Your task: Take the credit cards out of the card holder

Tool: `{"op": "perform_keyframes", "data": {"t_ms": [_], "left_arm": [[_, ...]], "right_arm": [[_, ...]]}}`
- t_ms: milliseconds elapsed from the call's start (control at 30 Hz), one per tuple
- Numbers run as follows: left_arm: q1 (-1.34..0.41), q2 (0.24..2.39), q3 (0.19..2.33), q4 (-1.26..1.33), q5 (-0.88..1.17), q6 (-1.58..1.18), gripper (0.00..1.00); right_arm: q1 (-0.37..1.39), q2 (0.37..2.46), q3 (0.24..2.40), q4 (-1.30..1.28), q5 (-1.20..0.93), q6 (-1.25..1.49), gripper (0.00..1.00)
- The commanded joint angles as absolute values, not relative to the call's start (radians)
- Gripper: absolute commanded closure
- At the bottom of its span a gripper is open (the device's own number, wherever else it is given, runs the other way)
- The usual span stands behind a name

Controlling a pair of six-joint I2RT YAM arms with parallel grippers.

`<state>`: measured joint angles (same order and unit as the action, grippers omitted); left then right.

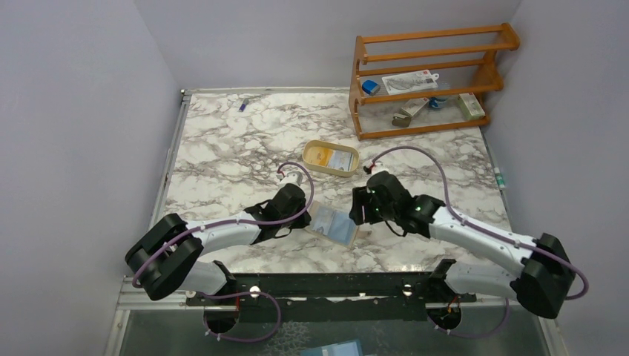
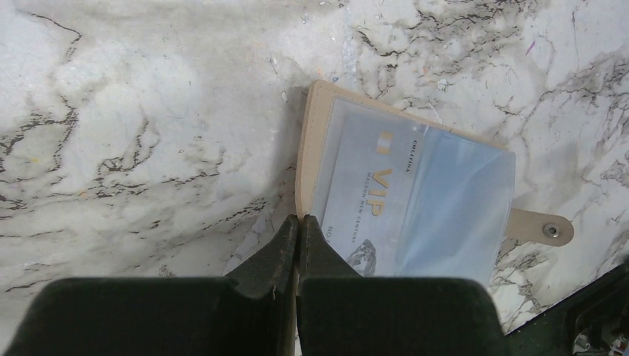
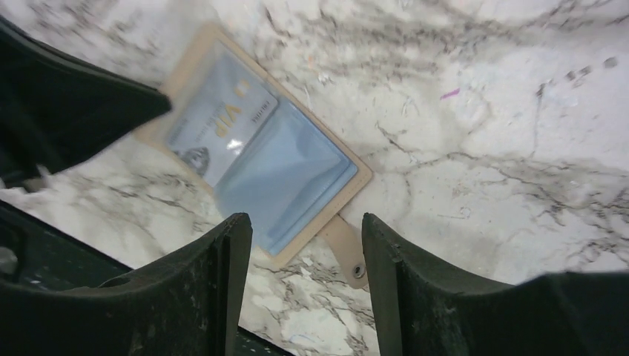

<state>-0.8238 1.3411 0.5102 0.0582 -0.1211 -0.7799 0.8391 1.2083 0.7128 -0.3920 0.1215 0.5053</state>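
closed left gripper [image 2: 299, 224] touches open beige card holder [image 2: 452, 196] with vip card [image 2: 363, 194]

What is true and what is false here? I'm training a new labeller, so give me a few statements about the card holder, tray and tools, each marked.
1. The card holder lies open on the table. True.
2. The left tool is open. False: it is shut, at the holder's edge.
3. The right tool is open, near the snap tab. True.
4. The tan tray holds nothing. False: a yellow-orange card and a pale card lie in it.
5. A VIP card shows in the holder's clear sleeve. True.
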Motion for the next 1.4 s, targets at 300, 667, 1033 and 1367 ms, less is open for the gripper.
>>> {"op": "perform_keyframes", "data": {"t_ms": [300, 667, 1033, 1367], "left_arm": [[-0.816, 1.328, 0.535, 0.045, -0.140, -0.773, 1.00], [-0.816, 1.263, 0.479, 0.084, -0.134, -0.854, 1.00], [-0.816, 1.223, 0.460, 0.094, -0.133, -0.861, 1.00], [-0.815, 1.272, 0.405, 0.146, -0.123, -0.884, 1.00]], "right_arm": [[0.847, 1.225, 0.741, -0.158, -0.149, 0.637, 0.39], [0.847, 1.269, 0.418, 0.482, -0.313, 1.004, 0.41], [0.846, 1.318, 0.223, 0.732, -0.108, 1.136, 0.41], [0.847, 1.541, 0.297, 0.878, -0.146, 1.143, 0.42]]}}
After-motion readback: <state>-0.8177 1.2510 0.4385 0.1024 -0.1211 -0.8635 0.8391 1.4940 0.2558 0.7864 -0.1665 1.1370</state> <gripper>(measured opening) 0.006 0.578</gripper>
